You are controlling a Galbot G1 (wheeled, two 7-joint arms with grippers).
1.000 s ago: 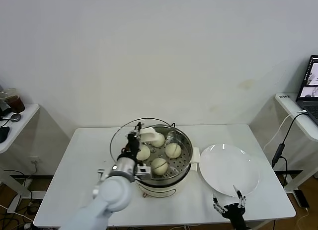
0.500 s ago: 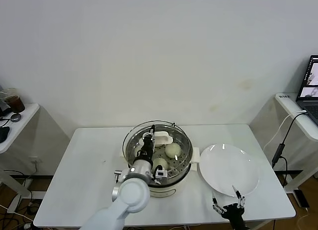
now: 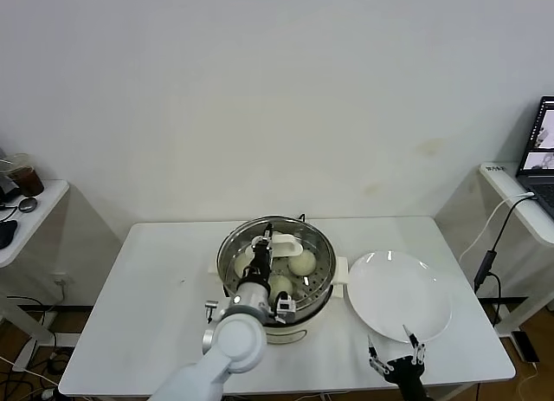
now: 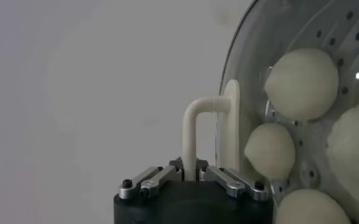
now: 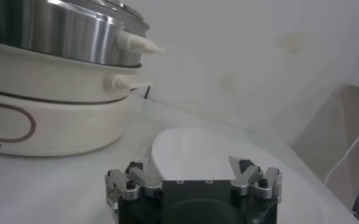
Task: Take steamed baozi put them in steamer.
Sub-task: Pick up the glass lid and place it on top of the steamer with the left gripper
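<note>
The steel steamer stands mid-table on its cream base. My left gripper is shut on the white handle of the round glass lid and holds the lid over the steamer. Through the glass I see baozi on the perforated tray, one at the right, one at the left and one at the front. In the left wrist view the gripper grips the handle, and several baozi show behind the lid. My right gripper is open and empty near the table's front edge.
A flat white plate lies right of the steamer, just beyond my right gripper; it also shows in the right wrist view, beside the steamer's base. A side table with a cup stands far left, and a desk with a laptop far right.
My left gripper has carried the glass lid rightward from the steamer's left side to over the steamer. The right gripper has stayed in place.
</note>
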